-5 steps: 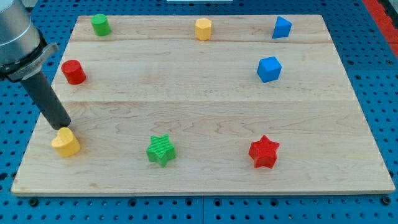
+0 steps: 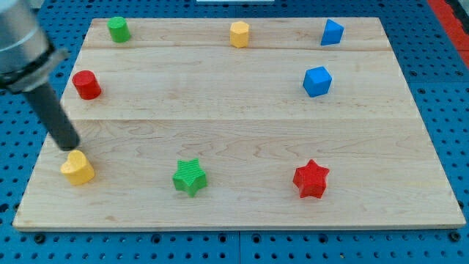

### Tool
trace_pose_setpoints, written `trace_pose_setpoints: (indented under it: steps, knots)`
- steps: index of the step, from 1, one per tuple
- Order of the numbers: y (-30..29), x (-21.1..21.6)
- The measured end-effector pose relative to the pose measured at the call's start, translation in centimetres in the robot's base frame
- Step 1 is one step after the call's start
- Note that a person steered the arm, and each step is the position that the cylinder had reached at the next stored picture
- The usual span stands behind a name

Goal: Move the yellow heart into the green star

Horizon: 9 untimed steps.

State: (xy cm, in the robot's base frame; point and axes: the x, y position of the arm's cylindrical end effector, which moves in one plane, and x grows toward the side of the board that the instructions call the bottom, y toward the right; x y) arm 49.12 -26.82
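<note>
The yellow heart [image 2: 78,168] lies near the board's bottom left corner. The green star [image 2: 190,177] lies to its right along the bottom edge, well apart from it. My tip [image 2: 70,149] stands just above the heart's upper left side, touching it or nearly so. The dark rod rises from the tip up and to the left.
A red star [image 2: 311,179] lies at the bottom right. A red cylinder [image 2: 86,85] is at the left, a green cylinder [image 2: 118,29] at the top left, a yellow hexagon block [image 2: 239,34] at the top middle, and two blue blocks [image 2: 332,32] [image 2: 317,81] at the top right.
My tip has shifted slightly to the left and up along the heart's top. The blocks have not moved.
</note>
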Motion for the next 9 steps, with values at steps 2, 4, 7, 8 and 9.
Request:
trace_pose_setpoints:
  steps: [2, 4, 7, 8, 9]
  knots:
    - [5.2, 2.1]
    - [6.7, 2.1]
    - [3.8, 5.5]
    - [6.8, 5.8]
    - [11.3, 5.8]
